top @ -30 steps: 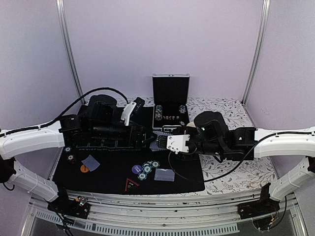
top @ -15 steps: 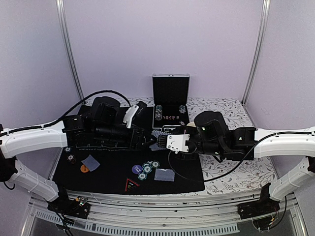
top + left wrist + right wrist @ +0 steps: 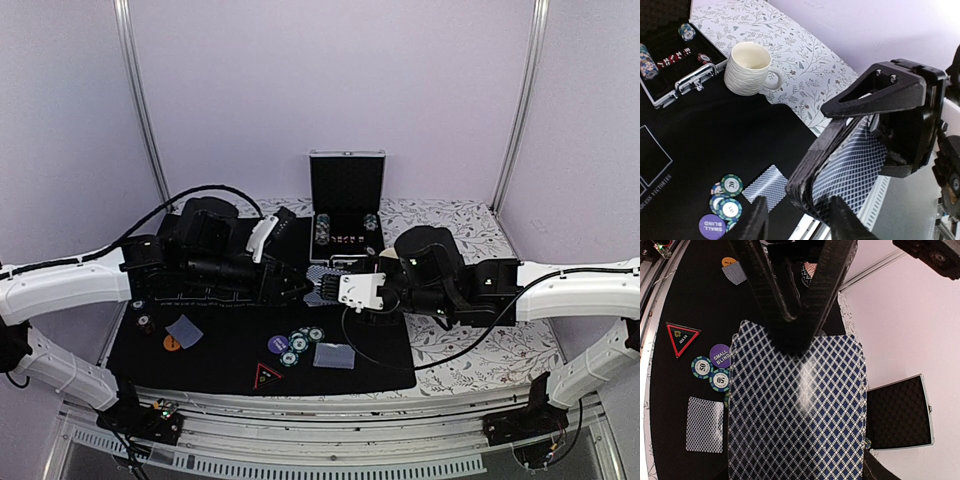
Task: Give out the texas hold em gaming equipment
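Note:
My right gripper point(image 3: 332, 288) is shut on a deck of blue-backed playing cards point(image 3: 800, 415) and holds it above the black mat point(image 3: 220, 362). My left gripper point(image 3: 797, 201) faces it, open, its jaws straddling the deck's point(image 3: 855, 165) near end. Its fingers point(image 3: 765, 285) meet the deck's top edge in the right wrist view. Single cards lie face down on the mat at the left point(image 3: 184, 330) and middle point(image 3: 334, 355). Green-and-white chips point(image 3: 300, 342) sit beside a purple button point(image 3: 278, 344). An orange button point(image 3: 171, 343) lies by the left card.
An open metal case point(image 3: 346, 200) holding more chips stands at the mat's back edge. A cream mug point(image 3: 747, 68) sits right of it on the patterned cloth. A red-edged triangular marker point(image 3: 266, 376) lies near the mat's front edge.
The left gripper's jaws have narrowed around the deck's end, and it has edged slightly left, back from the right gripper. The right arm and the deck have stayed still.

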You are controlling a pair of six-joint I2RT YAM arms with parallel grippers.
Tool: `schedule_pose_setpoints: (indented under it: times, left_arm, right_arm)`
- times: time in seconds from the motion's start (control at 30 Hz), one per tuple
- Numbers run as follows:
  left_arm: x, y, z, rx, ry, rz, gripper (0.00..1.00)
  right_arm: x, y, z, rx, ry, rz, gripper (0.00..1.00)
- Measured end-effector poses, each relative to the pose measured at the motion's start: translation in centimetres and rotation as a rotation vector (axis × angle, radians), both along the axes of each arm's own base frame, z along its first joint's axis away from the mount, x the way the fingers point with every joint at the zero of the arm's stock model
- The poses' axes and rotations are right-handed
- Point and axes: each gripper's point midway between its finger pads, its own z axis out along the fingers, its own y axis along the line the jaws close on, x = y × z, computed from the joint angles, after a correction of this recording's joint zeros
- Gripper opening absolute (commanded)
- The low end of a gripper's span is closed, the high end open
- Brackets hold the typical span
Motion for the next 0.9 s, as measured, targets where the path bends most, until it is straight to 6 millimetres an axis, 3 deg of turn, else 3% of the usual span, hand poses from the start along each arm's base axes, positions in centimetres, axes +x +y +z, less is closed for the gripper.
schedule_pose_setpoints:
  times: [0.33,0.7,0.9]
  left_arm:
    - [-1.3,-0.7,0.5,-0.050,0.047,-0.071,0.25]
    - [-1.2,-0.6,0.5,-0.059,0.070,-0.069,0.00]
    - [-1.4,-0.5,0.5,-0.063,0.078,-0.075,0.00]
  right_arm:
    - [0.0,-0.1,0.2,0.003,-0.005,0.002,0.55]
    - [0.0,-0.2,0.1,-0.009,-0.011,0.005,0.55]
    - [-0.1,-0.2,0.0,-0.014,-0.011,0.007,0.55]
